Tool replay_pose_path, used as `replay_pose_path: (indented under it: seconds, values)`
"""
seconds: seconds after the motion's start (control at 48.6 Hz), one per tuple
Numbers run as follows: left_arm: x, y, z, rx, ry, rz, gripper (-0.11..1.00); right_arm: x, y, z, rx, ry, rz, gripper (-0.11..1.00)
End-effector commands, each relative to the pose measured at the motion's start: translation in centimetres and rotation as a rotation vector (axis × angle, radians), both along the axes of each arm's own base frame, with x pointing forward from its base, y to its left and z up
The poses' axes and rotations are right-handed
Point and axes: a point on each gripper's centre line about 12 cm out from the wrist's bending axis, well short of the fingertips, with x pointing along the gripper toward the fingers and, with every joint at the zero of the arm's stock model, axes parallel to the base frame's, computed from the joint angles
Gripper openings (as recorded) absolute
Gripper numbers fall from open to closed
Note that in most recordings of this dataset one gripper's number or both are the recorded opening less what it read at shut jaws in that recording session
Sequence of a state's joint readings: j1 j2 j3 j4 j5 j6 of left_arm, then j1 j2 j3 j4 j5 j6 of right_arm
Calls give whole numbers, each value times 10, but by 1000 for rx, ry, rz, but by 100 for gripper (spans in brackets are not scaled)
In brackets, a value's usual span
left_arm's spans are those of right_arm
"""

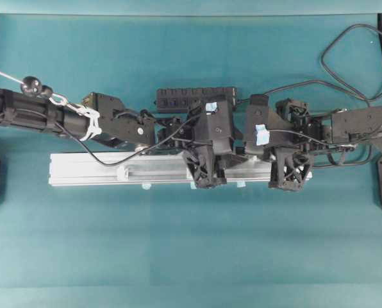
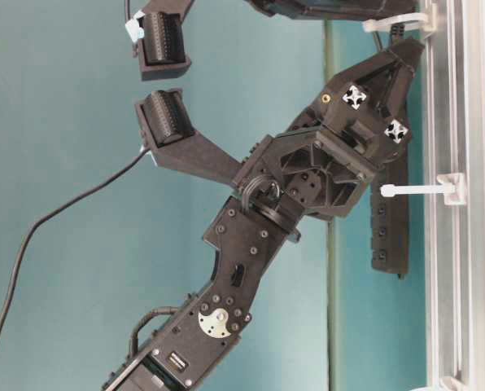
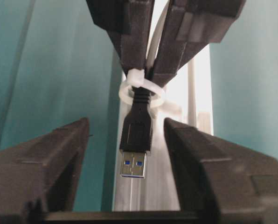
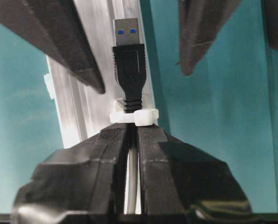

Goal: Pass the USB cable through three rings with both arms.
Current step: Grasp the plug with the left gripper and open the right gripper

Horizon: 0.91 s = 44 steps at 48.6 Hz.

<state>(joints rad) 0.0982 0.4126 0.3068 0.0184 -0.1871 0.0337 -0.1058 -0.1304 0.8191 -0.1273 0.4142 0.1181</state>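
The USB cable's black plug (image 3: 136,130) pokes through one white ring (image 3: 160,95) on the silver rail (image 3: 195,93), its metal tip with blue inserts pointing at the left wrist camera. My right gripper (image 4: 135,128) is shut on the cable just behind that ring (image 4: 146,116). In the left wrist view the right gripper (image 3: 146,74) comes down from the top onto the ring. My left gripper (image 3: 127,140) is open, with one finger on each side of the plug and a gap on both sides. From the right wrist, the plug (image 4: 128,60) stands between the left gripper's spread fingers (image 4: 83,56).
Overhead, the rail (image 1: 101,168) runs across the middle of the teal table, with both arms meeting over its right half. A black multi-port hub (image 1: 191,96) lies just behind the rail. Slack cable (image 1: 345,45) loops at the back right. Another ring (image 2: 421,191) stands on the rail.
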Motion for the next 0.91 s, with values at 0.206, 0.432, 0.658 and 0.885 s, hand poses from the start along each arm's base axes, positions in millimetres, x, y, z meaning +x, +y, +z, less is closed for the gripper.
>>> replay_pose_path:
  seconds: [0.206, 0.432, 0.658, 0.885]
  values:
    - [4, -12, 6, 8, -19, -29, 22, 3, 0, 5, 4, -29, -9, -9]
    - [3, -17, 5, 6, -9, -37, 22, 3, -1, 5, 19, -32, -39, -8]
    - [-7, -15, 15, 23, 30, -44, 22, -4, 4, 4, 36, -17, -62, -4]
    - [-24, -15, 27, 48, 32, -55, 22, -10, 6, 8, 47, -6, -82, 33]
